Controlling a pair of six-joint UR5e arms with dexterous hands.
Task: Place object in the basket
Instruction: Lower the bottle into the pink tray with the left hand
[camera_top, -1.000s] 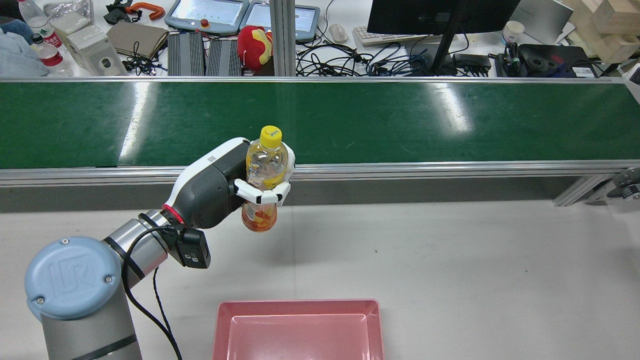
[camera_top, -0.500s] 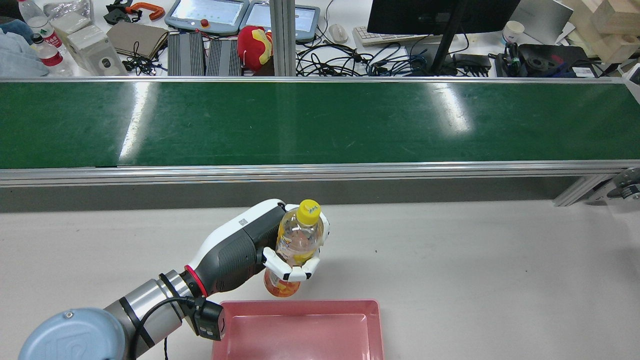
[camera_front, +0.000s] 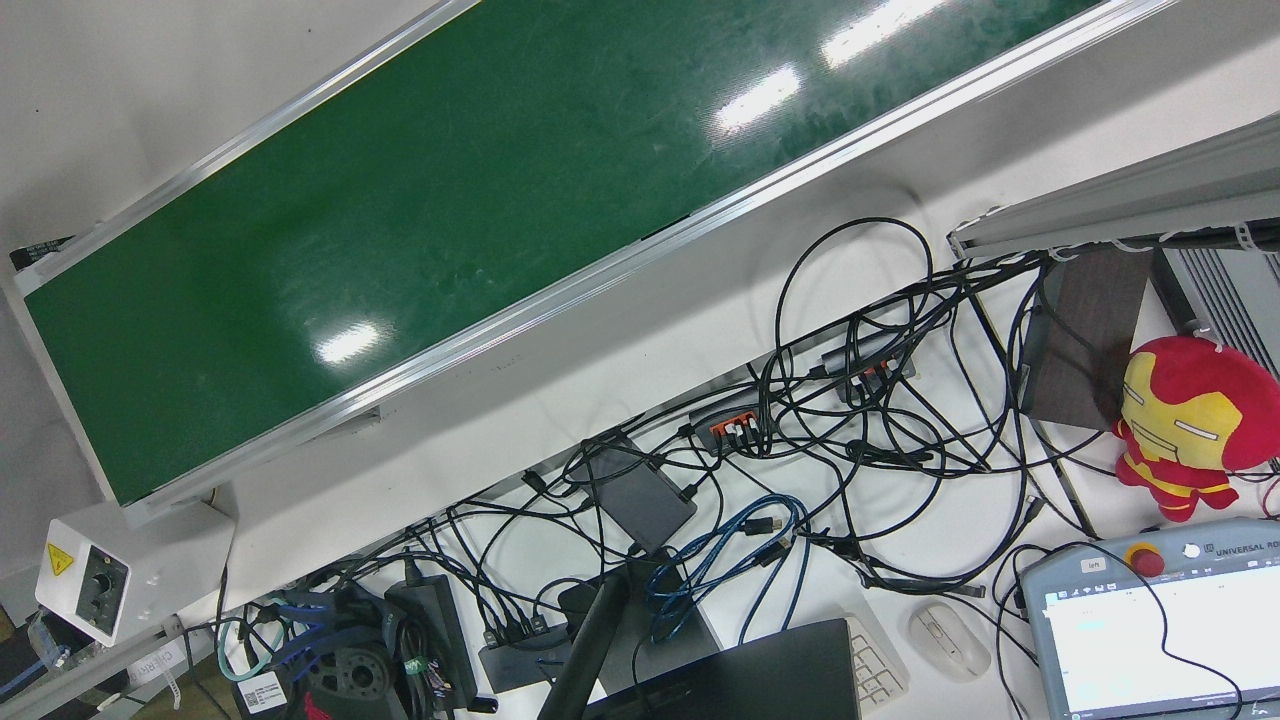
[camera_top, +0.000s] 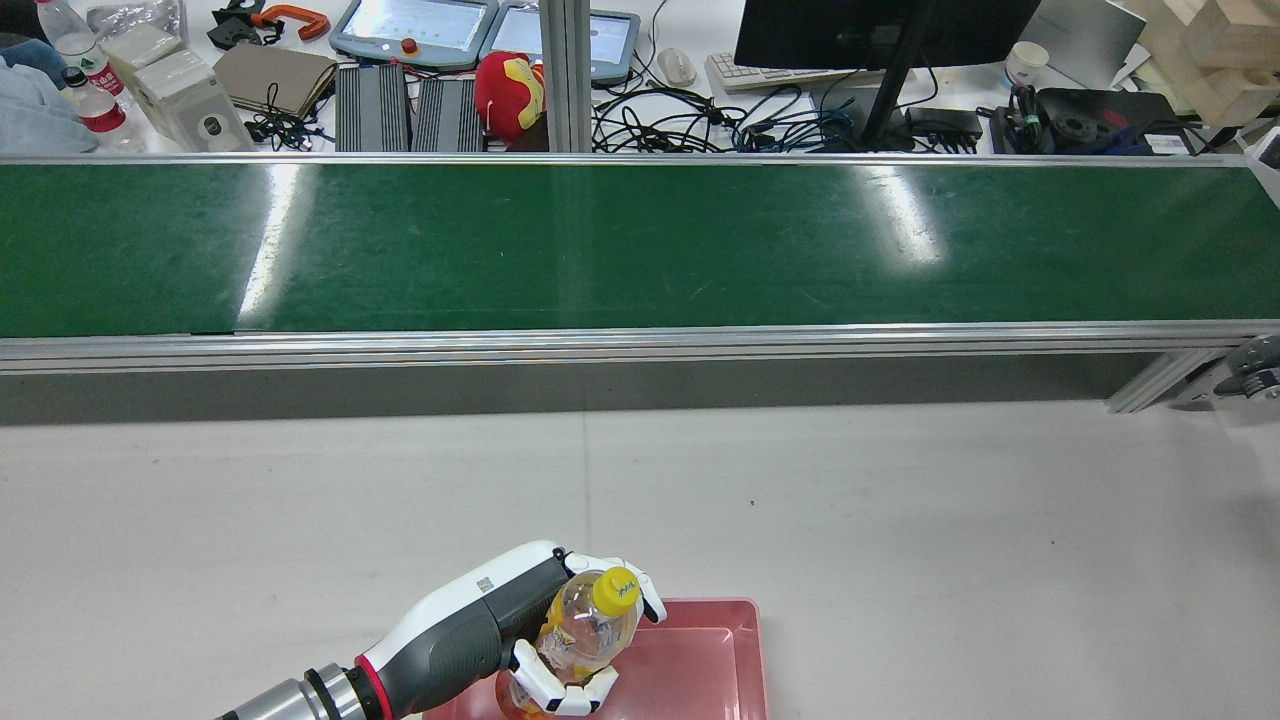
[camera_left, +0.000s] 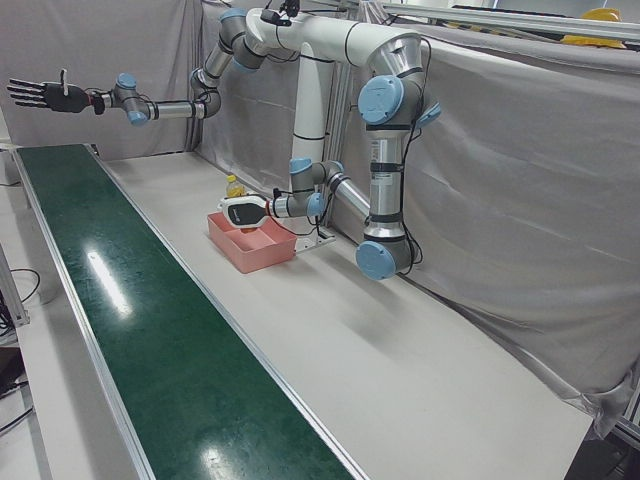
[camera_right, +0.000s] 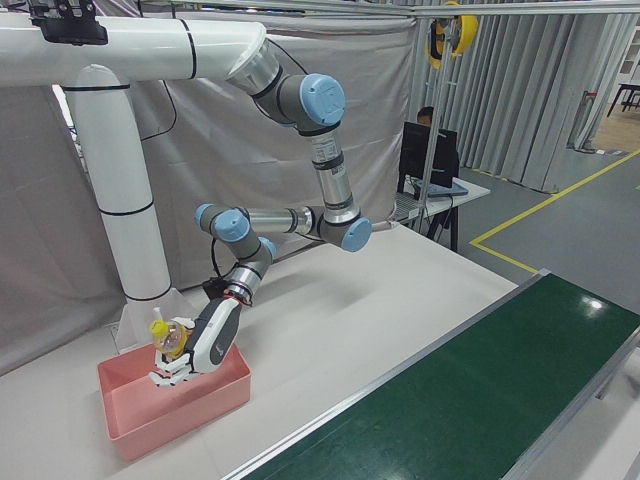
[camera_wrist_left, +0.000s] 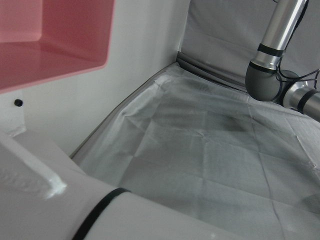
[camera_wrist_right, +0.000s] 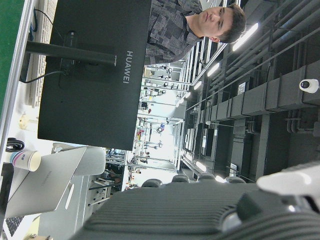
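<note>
Found the bottle (camera_top: 585, 635), yellow cap and orange drink, clasped round its middle by the left hand (camera_top: 520, 640), fingers (camera_top: 560, 700) wrapped across the label. Judged it clear of the floor of the pink basket (camera_top: 745, 650), hanging in the 9 o'clock half in the rear view, cap leaning toward 1 o'clock. Confirmed the same from the right-front view: bottle (camera_right: 170, 340) and left hand (camera_right: 205, 345) reaching into the basket (camera_right: 180, 410), base below rim level, contact with the floor not possible to tell. Located the basket at 6 o'clock on the table (camera_top: 900, 520), well apart from the green conveyor belt (camera_top: 640, 240) at 12 o'clock. Noted the right hand (camera_left: 40, 95) raised far off in the left-front view, fingers spread, holding nothing. Assessed the step as the final carry and lowering into the basket. Calls next for a short descent until the base rests on the floor, then a loosening of the fingers and a lift straight out, lest the tilted bottle topple against the wall. Compared with a second ago: then held high at 12 o'clock before the belt's near rail; half a second ago just beyond the basket's far rim; now in the basket and lower.
</note>
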